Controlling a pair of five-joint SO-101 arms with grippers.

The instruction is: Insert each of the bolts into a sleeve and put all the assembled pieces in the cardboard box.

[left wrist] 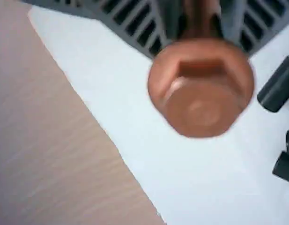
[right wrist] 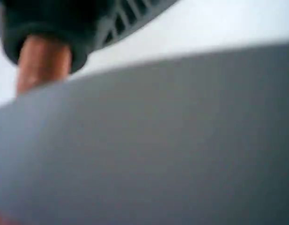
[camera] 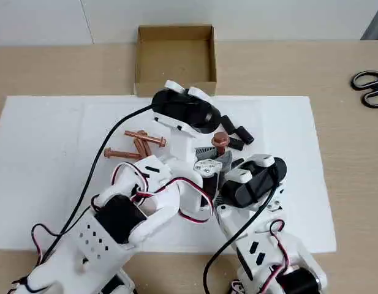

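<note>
The cardboard box [camera: 176, 61] sits at the desk's [camera: 41, 67] far edge, loose bolts [camera: 143, 138] before it, and scissors [camera: 369, 89] at the right edge.

The table [camera: 348, 135] is looked down on by the high view from above its near edge, facing the far edge, with most of the white sheet [camera: 41, 159] taken in. The left wrist view is held very near a bolt [left wrist: 200, 89], head-on, over the sheet's edge. The right wrist view is set nearer still, beside the shank. That bolt is shared by all 3 views.
</note>
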